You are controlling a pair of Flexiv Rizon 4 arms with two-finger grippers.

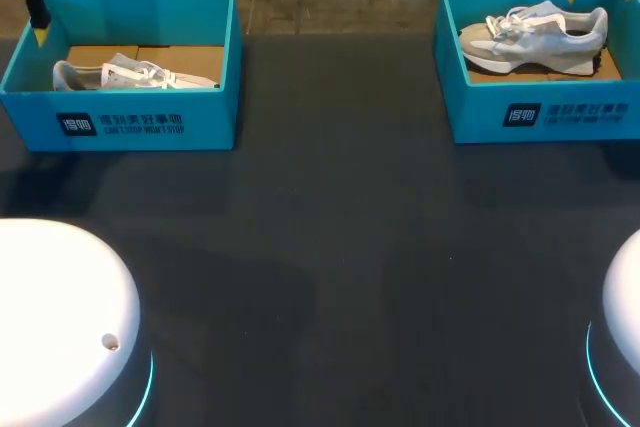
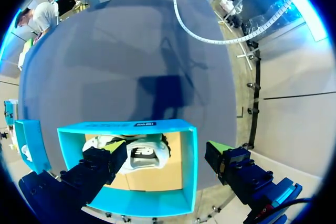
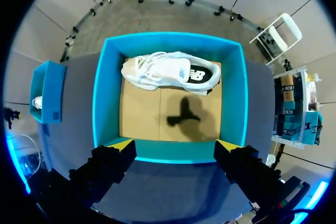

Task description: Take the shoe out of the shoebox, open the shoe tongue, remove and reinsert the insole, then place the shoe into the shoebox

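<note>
Two blue shoeboxes stand at the back of the dark table. The left shoebox (image 1: pixel 130 122) holds a white shoe (image 1: pixel 130 75) standing upright. The right shoebox (image 1: pixel 560 112) holds a white and grey shoe (image 1: pixel 535 35). My left gripper (image 2: pixel 167 150) hangs open above the left shoebox (image 2: pixel 126 126), with the shoe (image 2: pixel 139 156) below it. One of its fingertips (image 1: pixel 40 37) shows at that box's far left corner. My right gripper (image 3: pixel 176 145) hangs open over the right shoebox (image 3: pixel 102 93), and the shoe (image 3: pixel 170 72) lies against the far wall. Neither gripper touches anything.
The white domed bases of my arms sit at the front left (image 1: pixel 60 317) and front right (image 1: pixel 625 327) of the table. Dark table surface (image 1: pixel 330 247) stretches between the boxes and the bases. The left shoebox (image 3: pixel 47 93) also shows beside the right one.
</note>
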